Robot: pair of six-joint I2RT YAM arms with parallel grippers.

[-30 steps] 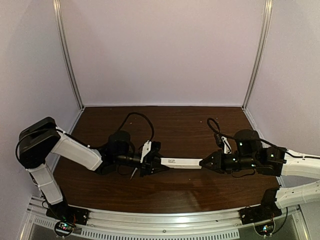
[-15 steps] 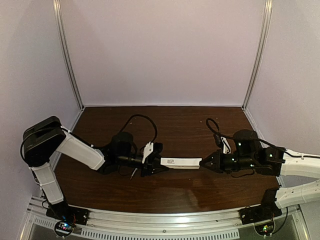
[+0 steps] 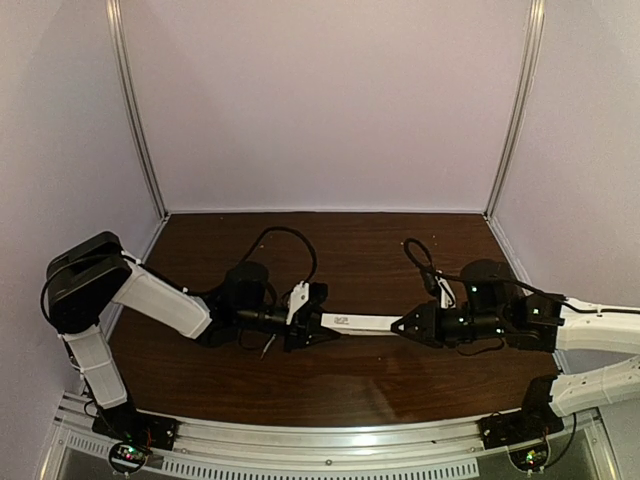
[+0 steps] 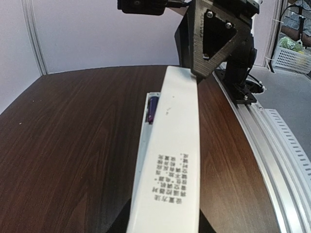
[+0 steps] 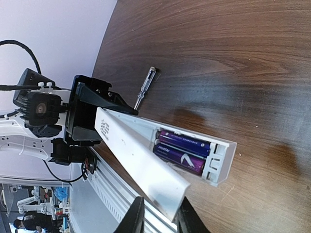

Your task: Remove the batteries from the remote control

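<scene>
The white remote control hangs just above the table between both grippers. My left gripper is shut on its left end; its dark fingers flank the bar in the left wrist view. The thin back cover is lifted and swung off the body. Its free end sits between the pads of my right gripper, which is shut on it. The opened compartment shows two purple batteries side by side at the body's right end. One battery peeks out beside the cover in the left wrist view.
A thin screwdriver with a clear handle lies on the brown table, just beyond the left gripper; it also shows in the top view. An aluminium rail runs along the near edge. Walls close the back and both sides.
My right gripper has moved a little left, toward the left gripper, so the visible white bar between them is shorter. The left gripper keeps its hold, barely shifted.
</scene>
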